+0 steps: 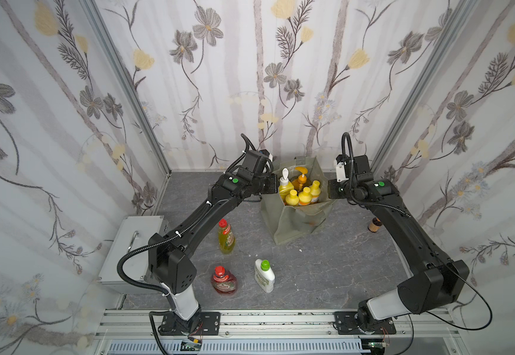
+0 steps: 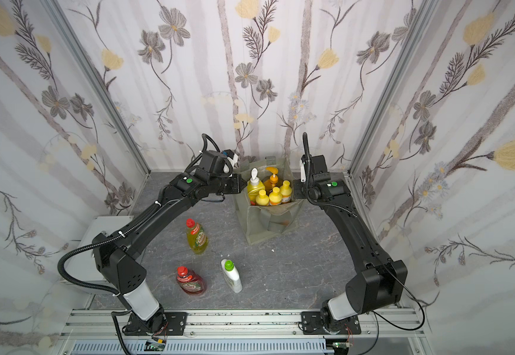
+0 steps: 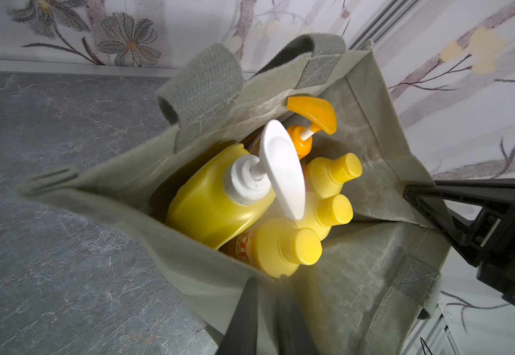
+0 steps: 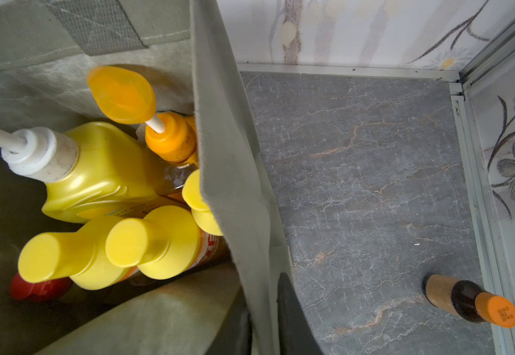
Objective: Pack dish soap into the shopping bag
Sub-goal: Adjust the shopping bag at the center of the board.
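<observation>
Left pincer (image 3: 267, 289) first: I have it shut on the left rim of the shopping bag (image 1: 299, 224), with the grey-green cloth nipped between my two dark fingers. My right pincer (image 4: 263, 295) is clamped the same way on the bag's right wall, which runs straight up between its fingers. The bag stands open on the counter (image 1: 326, 270) between them.

On writing, the red bottle (image 1: 224, 281) reads "Fairy" on its label. The yellow-green bottle (image 1: 226, 238) carries a similar badge, too small for me to read. I cannot make out the print on the white bottle (image 1: 263, 276) with the green cap either. Orange lettering on one of the yellow-capped bottles (image 1: 305, 195) is cut off by its neighbours.

Those first three lie loose on the counter, left of the bag and nearer my bases, well apart from both pincers. To their left sits a grey metal box (image 1: 133, 246). Inside the bag, just beside my left pincer, stands the yellow pump bottle (image 1: 285, 186) with the orange pump bottle (image 1: 300, 181) behind it. The three yellow-capped ones crowd toward my right pincer, and a red cap (image 4: 34, 287) shows low down among them. A small brown bottle (image 4: 468, 301) stands right of the bag.
</observation>
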Available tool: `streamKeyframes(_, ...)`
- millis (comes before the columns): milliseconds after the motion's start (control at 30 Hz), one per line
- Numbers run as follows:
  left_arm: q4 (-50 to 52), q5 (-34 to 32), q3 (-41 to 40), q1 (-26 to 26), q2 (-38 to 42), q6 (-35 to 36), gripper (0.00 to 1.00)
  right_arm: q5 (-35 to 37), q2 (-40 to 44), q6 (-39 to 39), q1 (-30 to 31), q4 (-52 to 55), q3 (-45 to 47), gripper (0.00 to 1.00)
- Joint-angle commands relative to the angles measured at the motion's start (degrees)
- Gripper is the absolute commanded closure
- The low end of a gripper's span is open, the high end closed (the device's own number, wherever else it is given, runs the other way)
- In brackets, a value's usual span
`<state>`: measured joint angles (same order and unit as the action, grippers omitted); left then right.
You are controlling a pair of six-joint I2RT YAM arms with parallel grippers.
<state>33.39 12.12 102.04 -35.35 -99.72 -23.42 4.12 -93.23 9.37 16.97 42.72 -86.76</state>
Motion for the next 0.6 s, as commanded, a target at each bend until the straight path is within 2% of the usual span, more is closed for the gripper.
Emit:
streamKeyframes(0, 0.72, 0.43, 0.82, 0.14, -0.12, 2.68, 0.94, -2.69, 1.41, 1.19, 0.19, 0.06, 1.65, 0.89)
streamKeyframes(133, 0.97, 0.86, 2.08, 0.15, -0.20, 4.53, 1.00, -4.49, 4.66, 1.97, 0.38, 0.65, 3.05, 0.92)
streamKeyframes(567, 3.63, 3.87, 11.50, 0.64, -4.62, 8.36, 1.00, -8.56, 9.01, 2.85, 1.31, 3.27, 4.53, 0.95)
